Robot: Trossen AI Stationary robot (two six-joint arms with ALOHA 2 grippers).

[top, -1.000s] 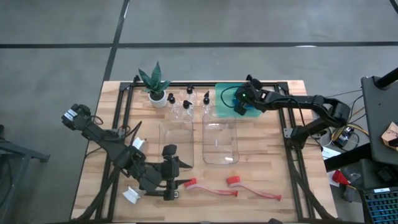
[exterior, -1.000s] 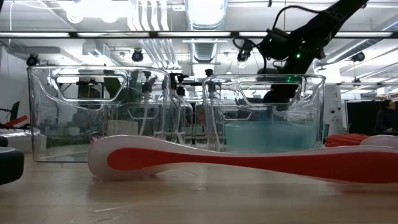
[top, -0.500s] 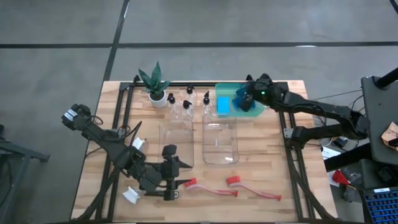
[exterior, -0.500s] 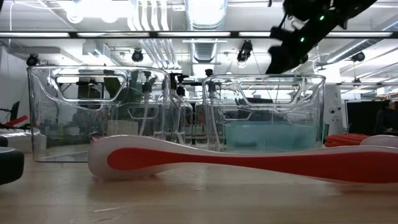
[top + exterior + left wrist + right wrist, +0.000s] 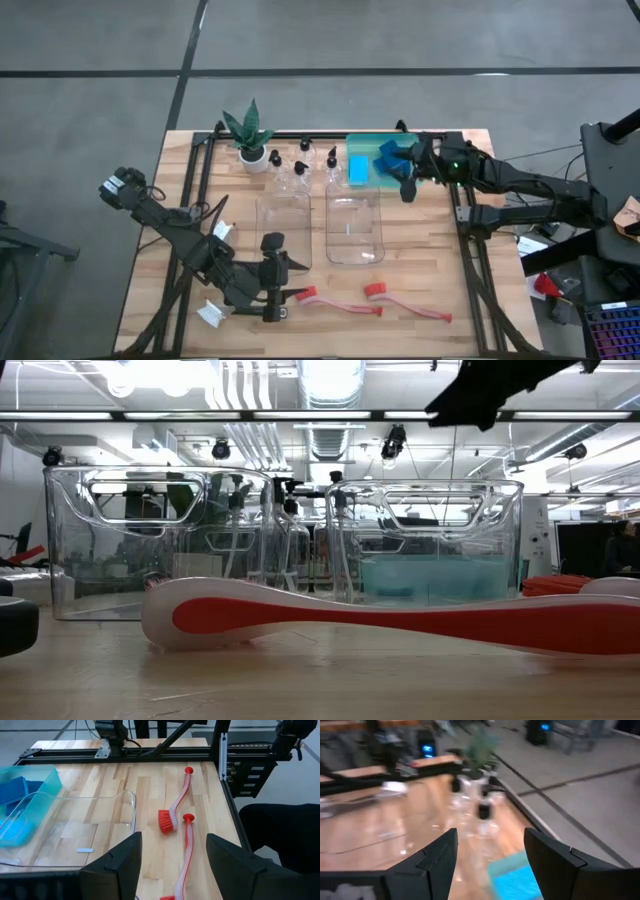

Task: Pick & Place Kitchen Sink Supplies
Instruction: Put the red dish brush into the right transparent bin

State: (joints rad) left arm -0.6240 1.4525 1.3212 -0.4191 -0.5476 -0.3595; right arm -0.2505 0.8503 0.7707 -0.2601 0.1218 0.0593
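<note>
Right tool [image 5: 404, 183], fingers spread and empty, hangs beside the green tray [image 5: 372, 143] holding flat blue sponges [image 5: 357, 168]. Left tool [image 5: 276, 283], spread too, rests near red long-handled brushes [image 5: 340, 302] on the wooden bench [image 5: 420, 270].

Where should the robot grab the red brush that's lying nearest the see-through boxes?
Probably on the thin curved handle of the red long-handled brush, about midway, coming straight down from above with the jaws across it. It lies flat on the wooden table; its bristle head is bulkier and soft. The left gripper is closest, with open jaws.
</note>
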